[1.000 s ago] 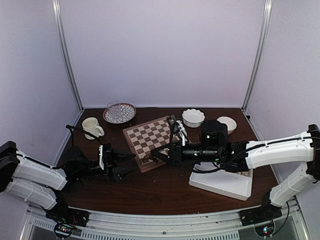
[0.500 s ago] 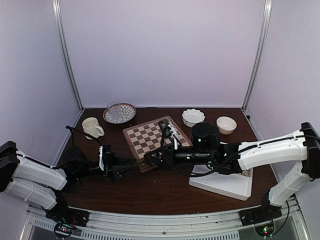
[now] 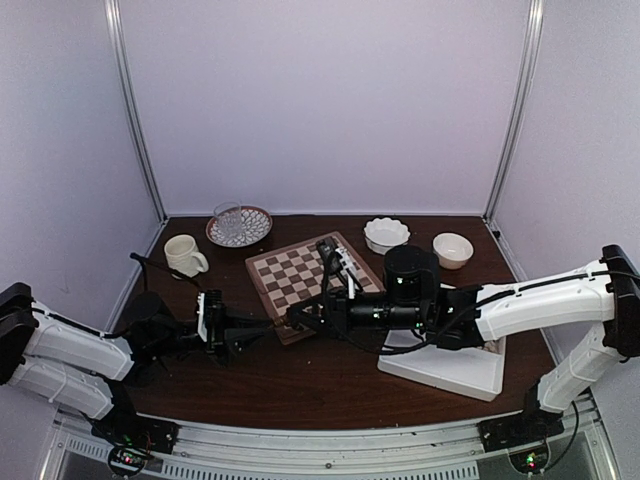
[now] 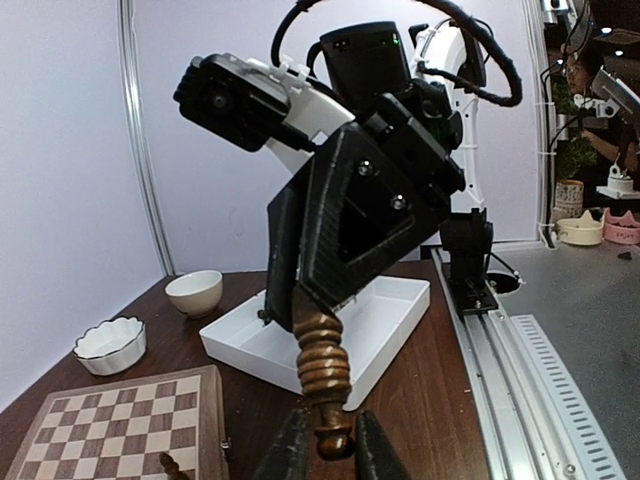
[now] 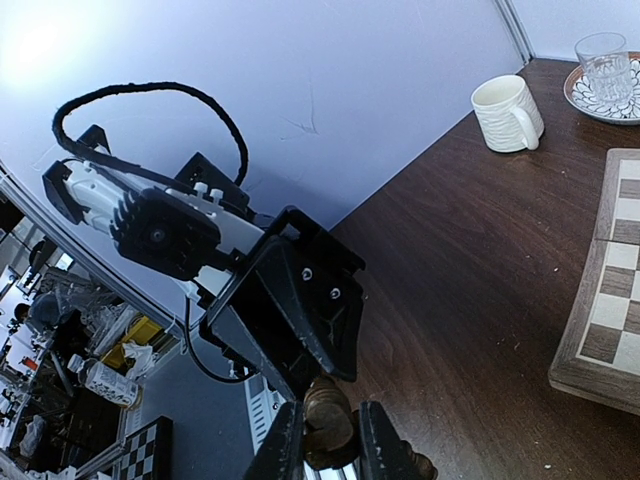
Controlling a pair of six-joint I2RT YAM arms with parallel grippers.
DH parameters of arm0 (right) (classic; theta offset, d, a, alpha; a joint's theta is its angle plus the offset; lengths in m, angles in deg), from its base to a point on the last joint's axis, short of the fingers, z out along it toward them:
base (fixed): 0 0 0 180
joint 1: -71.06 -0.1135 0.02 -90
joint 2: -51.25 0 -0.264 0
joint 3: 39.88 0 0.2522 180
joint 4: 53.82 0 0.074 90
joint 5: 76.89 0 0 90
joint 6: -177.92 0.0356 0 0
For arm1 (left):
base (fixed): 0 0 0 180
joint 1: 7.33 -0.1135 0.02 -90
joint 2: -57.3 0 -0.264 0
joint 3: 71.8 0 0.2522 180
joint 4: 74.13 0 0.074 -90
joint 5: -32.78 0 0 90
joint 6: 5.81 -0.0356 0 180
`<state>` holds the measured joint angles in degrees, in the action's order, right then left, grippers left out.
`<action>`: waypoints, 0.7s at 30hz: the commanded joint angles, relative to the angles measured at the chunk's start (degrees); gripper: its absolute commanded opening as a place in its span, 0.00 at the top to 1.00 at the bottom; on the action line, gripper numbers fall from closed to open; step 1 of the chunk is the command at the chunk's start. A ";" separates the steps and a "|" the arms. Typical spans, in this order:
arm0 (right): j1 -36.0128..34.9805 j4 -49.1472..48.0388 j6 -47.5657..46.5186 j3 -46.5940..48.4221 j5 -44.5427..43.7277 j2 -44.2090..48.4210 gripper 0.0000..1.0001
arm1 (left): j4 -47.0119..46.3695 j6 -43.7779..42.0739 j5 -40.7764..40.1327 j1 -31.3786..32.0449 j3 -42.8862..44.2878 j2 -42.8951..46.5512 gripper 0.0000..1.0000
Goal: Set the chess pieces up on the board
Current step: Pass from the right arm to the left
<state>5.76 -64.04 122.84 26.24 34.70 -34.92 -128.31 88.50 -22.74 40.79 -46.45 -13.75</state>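
left gripper [image 4: 334,455] and right gripper [image 5: 325,440] each pinch one end of brown chess piece [image 4: 322,365].

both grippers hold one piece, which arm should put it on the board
Left, probably: left gripper pinches the piece by its knobbed tip; right gripper covers the other end. The board lies beside both.

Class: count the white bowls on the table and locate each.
2. The scalloped bowl sits beyond the board's right corner; the plain bowl stands right of it. None seems hidden.
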 commanded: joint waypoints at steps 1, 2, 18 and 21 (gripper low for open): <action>-0.69 -1.78 -0.11 1.70 -0.84 0.27 1.00 | -0.80 -0.93 -0.02 0.22 0.78 1.10 0.90; -0.68 -1.78 -0.13 1.57 -0.92 0.42 1.00 | -0.25 -1.11 0.14 0.22 0.90 1.22 1.00; -0.16 10.30 -5.56 -0.46 -11.12 9.61 1.00 | 4.15 -2.19 -3.46 0.22 1.10 3.24 1.00; 1.30 17.48 -7.86 -0.93 -16.92 13.23 1.00 | 8.28 -2.55 -5.42 0.18 2.47 3.50 1.00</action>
<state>5.65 -55.61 118.86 26.11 26.57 -26.42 -123.72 87.24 -25.19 40.79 -46.29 -11.19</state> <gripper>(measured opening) 0.164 0.069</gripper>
